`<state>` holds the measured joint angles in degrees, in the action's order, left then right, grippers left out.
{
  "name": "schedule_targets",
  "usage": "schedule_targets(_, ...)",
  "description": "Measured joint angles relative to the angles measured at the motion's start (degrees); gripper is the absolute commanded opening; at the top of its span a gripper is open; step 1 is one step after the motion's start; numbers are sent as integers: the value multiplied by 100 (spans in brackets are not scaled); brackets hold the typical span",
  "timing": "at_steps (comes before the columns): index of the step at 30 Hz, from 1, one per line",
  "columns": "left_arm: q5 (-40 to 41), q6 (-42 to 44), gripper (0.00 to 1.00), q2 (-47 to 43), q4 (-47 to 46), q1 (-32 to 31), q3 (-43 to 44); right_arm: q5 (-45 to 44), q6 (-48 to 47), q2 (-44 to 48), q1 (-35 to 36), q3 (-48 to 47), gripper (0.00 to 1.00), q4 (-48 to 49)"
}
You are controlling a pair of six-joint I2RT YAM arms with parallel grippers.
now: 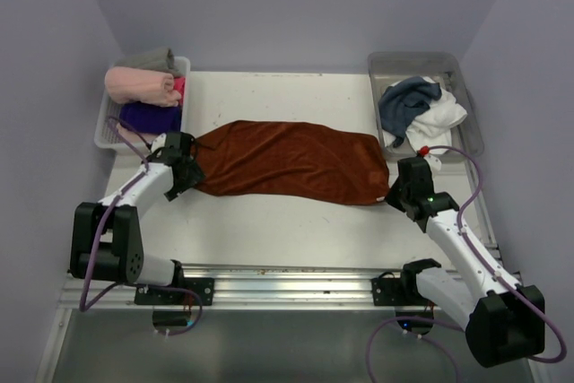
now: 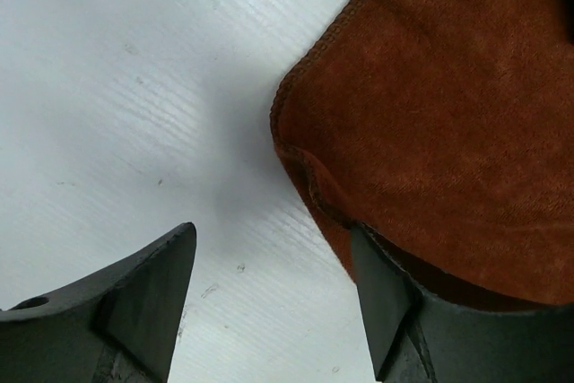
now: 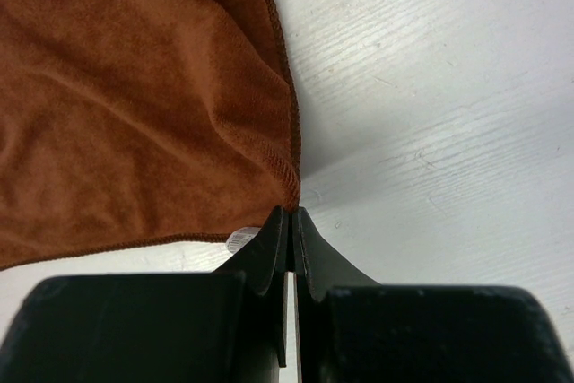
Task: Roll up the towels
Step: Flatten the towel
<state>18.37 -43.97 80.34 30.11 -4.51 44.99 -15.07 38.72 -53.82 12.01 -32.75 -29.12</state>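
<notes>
The brown towel (image 1: 287, 161) lies spread flat and unrolled across the middle of the table (image 1: 296, 230), its long side running left to right between the two arms. The left gripper (image 1: 191, 170) sits at the towel's left end with its jaws wide apart and holds nothing. In the left wrist view the towel's hemmed corner lies on the table just beside the right-hand finger (image 2: 386, 302), its cloth passing behind that finger, while the other finger stands over bare table. The right gripper (image 3: 291, 214) is at the towel's near right corner with its jaws pressed together. Both hems run straight into the fingertips, so it pinches that corner a little above the table, and a small white tag (image 3: 238, 239) peeks out beside the tips. The blue towel (image 1: 405, 100) and the white towel (image 1: 444, 116) lie crumpled together in a clear bin (image 1: 466, 123) at the far right of the table, just behind the right gripper. At the far left a white basket (image 1: 103, 127) holds a pink roll (image 1: 139, 85), a purple roll (image 1: 148, 117) and a grey cloth (image 1: 148, 60).
</notes>
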Motion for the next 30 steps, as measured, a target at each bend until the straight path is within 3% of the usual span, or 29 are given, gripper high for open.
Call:
schedule_targets(6,-61,-81,62,177,-273,4,0,0,-13,2,2,0,0,0)
schedule_targets(9,-98,-109,53,275,-378,17,2,0,-17,2,2,0,0,0)
schedule_targets(10,-105,-111,44,332,-376,24,15,0,-17,2,2,0,0,0)
schedule_targets(14,-79,-168,33,492,-317,37,26,-2,-20,7,0,0,0,-2)
schedule_targets(18,2,-223,33,330,-170,39,-81,-4,-20,63,0,15,0,-4)
schedule_targets(20,66,-302,39,24,9,39,-221,-4,-20,66,0,15,0,-4)
schedule_targets(21,120,-332,46,-160,138,39,-275,-4,-20,66,0,15,0,-7)
schedule_targets(22,175,-369,69,-350,260,39,-310,-4,-20,66,0,15,0,-4)
schedule_targets(23,221,-380,83,-529,354,39,-332,-2,-20,63,0,15,0,-2)
schedule_targets(26,310,-496,84,-846,481,55,-339,0,-22,63,0,15,0,2)
schedule_targets(30,267,-496,65,-754,466,66,-341,0,-20,63,0,15,0,0)
